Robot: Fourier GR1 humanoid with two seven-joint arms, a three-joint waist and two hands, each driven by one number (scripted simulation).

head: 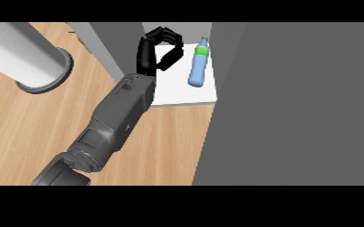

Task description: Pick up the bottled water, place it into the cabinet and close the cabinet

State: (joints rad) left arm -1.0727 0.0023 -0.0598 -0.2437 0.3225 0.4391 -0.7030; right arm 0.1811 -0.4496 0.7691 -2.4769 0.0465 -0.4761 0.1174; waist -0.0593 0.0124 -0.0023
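Fingers curled, pinching nothing: my left hand [158,45] sits inside the cabinet [186,94], just at nine o'clock of the bottle [198,67], apart from it. So the bottle is in, standing on the white shelf; I judge closing remains. Door [284,110] stands at three o'clock, the wall crowds my nine; retreat lies toward six.
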